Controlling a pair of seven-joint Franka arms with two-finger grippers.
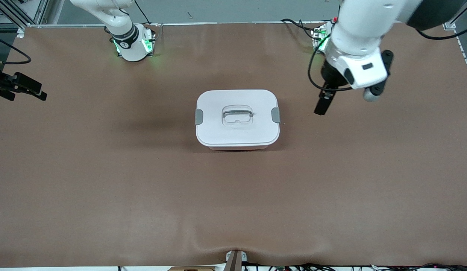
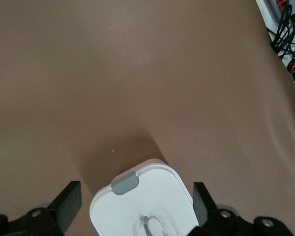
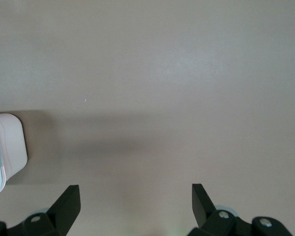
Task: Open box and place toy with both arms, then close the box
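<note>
Plastic box [image 1: 237, 119] mid-worktop, lid on, long axis running between the arms' ends | likely light, stiff, smooth; best taken at the grey clips [image 1: 199, 117] or centre handle [image 1: 237, 114] | left gripper [image 2: 136, 201] over its clip end, jaws apart | right gripper [image 3: 135, 204] over bare worktop [image 1: 105, 188], jaws apart | toy unseen

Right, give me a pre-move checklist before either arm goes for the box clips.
1. Box lid seated, both grey clips down: ok.
2. Left gripper open, up in the air over the table beside the box at the left arm's end: ok.
3. Right gripper open, over bare table at the right arm's end: ok.
4. Neither gripper touching the box: ok.
5. Toy located: not ok, not in any view.
6. Handle lying flat in its recess: ok.
</note>
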